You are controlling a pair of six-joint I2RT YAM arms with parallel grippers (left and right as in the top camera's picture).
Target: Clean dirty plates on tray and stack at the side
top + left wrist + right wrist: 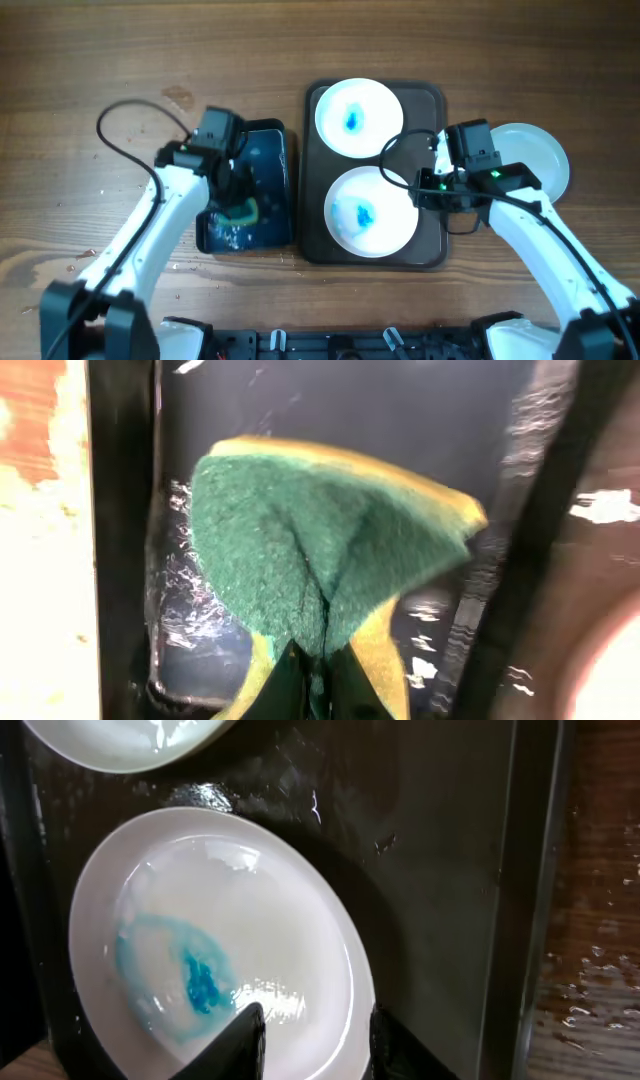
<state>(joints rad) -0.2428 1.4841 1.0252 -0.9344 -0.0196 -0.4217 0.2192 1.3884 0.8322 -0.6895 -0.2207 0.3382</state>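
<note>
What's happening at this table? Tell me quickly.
The left pincer grips a green-and-yellow scouring sponge over the small black tray of water. The right pincer is open at the edge of the nearer round white plate on the large dark brown tray. That plate and the farther plate both carry blue smears. A third white plate sits clean on the wooden table to the right.

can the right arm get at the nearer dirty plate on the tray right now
Probably yes. The right gripper is open over the rim of the nearer plate, one finger on each side, and only the farther plate lies beside it on the tray.
</note>
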